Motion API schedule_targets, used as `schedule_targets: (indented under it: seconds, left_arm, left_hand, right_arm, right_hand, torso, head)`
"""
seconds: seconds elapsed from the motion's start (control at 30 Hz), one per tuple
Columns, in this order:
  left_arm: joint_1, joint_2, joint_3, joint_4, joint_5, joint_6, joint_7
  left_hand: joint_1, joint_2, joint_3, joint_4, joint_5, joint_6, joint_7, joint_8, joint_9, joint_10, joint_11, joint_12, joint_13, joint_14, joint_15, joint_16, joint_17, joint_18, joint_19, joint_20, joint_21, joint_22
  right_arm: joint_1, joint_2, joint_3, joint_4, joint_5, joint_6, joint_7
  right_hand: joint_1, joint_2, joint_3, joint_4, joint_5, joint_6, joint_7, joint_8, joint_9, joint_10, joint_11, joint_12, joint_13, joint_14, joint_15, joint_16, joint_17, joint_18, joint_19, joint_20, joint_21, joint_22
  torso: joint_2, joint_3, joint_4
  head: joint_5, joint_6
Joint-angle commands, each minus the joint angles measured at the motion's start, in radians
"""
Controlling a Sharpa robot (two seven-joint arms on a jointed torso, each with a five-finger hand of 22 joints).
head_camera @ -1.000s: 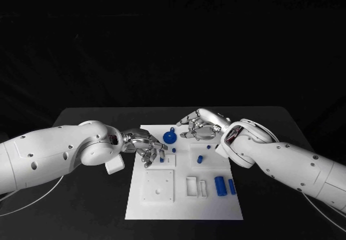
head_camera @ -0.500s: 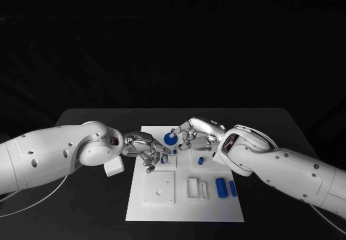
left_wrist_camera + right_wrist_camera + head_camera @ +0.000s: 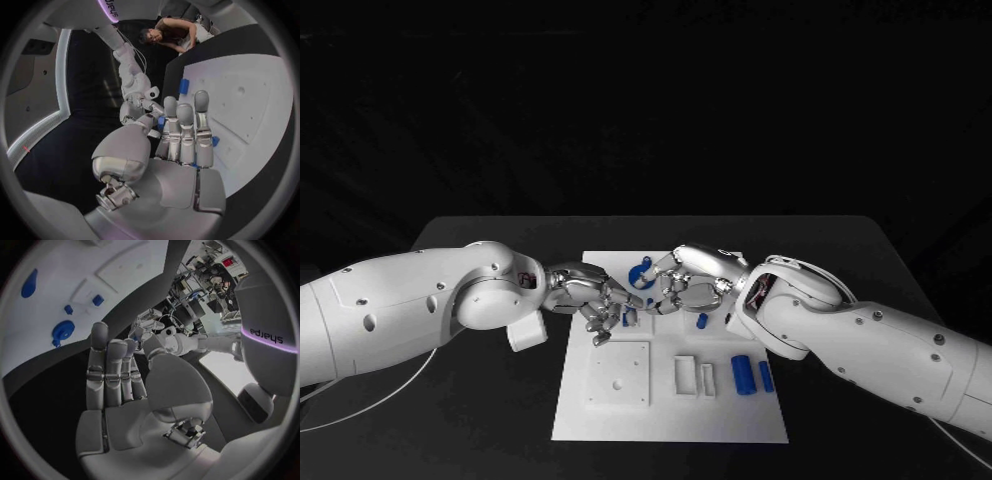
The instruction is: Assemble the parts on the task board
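The flat white task board (image 3: 668, 400) lies in the middle of the black table (image 3: 473, 400). Both shiny silver hands meet over its far end, at about 12 o'clock. The left hand (image 3: 596, 298) hangs with its fingers out and apart, holding nothing. The right hand (image 3: 687, 282) has straight fingers too, gripping nothing. A round blue part (image 3: 640, 270) sits between them. Two smooth blue tube parts (image 3: 750, 375) lie at about 4 o'clock.
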Motion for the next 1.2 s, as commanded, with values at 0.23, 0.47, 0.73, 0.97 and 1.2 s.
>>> schedule_targets:
  seconds: [0.23,0.47,0.73,0.97,1.2]
  left_arm:
    - [0.001,0.003,0.001,-0.001,0.019,0.041,0.023]
    - [0.001,0.005,0.001,-0.001,0.019,0.052,0.02]
    - [0.001,0.007,0.001,0.002,0.026,0.07,0.019]
    - [0.001,0.008,0.001,0.009,0.039,0.069,0.032]
    - [0.001,0.008,0.001,0.01,0.055,0.071,0.038]
  left_hand:
    - [-0.004,0.007,0.147,-0.155,0.003,0.006,-0.002,-0.005,0.003,-0.007,0.001,0.004,-0.002,-0.008,0.003,0.005,-0.003,0.011,-0.009,0.001,0.006,0.021]
    - [-0.004,0.007,0.147,-0.155,0.003,0.006,-0.002,-0.005,0.003,-0.007,0.001,0.004,-0.002,-0.008,0.003,0.005,-0.003,0.011,-0.009,0.001,0.006,0.021]
    - [-0.008,0.005,0.144,-0.154,0.003,0.005,-0.001,-0.006,0.005,-0.008,0.002,0.004,-0.003,-0.01,0.004,0.005,-0.004,0.011,-0.01,0.001,0.005,0.021]
    - [-0.007,0.007,0.145,-0.153,0.003,0.005,-0.001,-0.006,0.005,-0.008,0.002,0.004,-0.003,-0.01,0.004,0.005,-0.005,0.011,-0.01,0.002,0.005,0.021]
    - [-0.008,0.008,0.145,-0.152,0.0,0.004,-0.001,-0.006,0.006,-0.008,0.002,0.005,-0.003,-0.011,0.004,0.006,-0.005,0.011,-0.01,0.002,0.005,0.021]
  right_arm:
    - [-0.007,-0.001,0.0,0.014,0.027,0.024,0.021]
    - [-0.009,-0.001,-0.001,0.019,0.037,0.017,0.027]
    - [-0.01,0.002,-0.001,0.019,0.041,0.009,0.032]
    - [-0.011,0.005,-0.002,0.02,0.041,0.007,0.036]
    - [-0.013,0.005,-0.003,0.021,0.041,0.004,0.039]
  right_hand:
    - [0.002,0.01,-0.008,-0.001,0.003,-0.002,0.001,0.004,0.001,0.003,0.002,-0.002,0.002,0.0,0.007,0.0,0.004,0.008,0.008,0.003,-0.007,0.005]
    - [-0.004,0.029,0.003,0.0,-0.017,0.007,-0.001,0.004,0.0,0.003,-0.001,0.0,0.006,0.001,0.005,0.003,0.008,0.007,0.01,0.001,-0.01,0.012]
    - [0.0,0.039,0.075,-0.002,-0.086,0.035,-0.006,0.004,0.0,0.002,-0.003,0.006,0.015,0.004,0.003,0.015,0.022,0.006,0.013,-0.001,-0.015,0.033]
    - [0.008,0.041,0.108,-0.001,-0.148,0.084,-0.014,0.004,0.003,0.001,-0.006,0.011,0.021,0.004,0.002,0.023,0.03,0.004,0.013,-0.002,-0.016,0.045]
    - [0.01,0.041,0.116,0.0,-0.16,0.103,-0.018,0.004,0.003,0.001,-0.007,0.011,0.024,0.004,0.001,0.025,0.034,0.003,0.013,-0.003,-0.019,0.053]
  torso:
    - [0.0,-0.0007,0.0008]
    - [0.0,-0.0008,0.0015]
    - [0.0,-0.001,0.0002]
    - [0.0,-0.0007,0.0005]
    - [0.0,-0.0004,0.0004]
  head:
    - [0.0,-0.002]
    - [0.002,-0.003]
    - [0.002,-0.004]
    - [0.002,-0.004]
    - [0.002,-0.004]
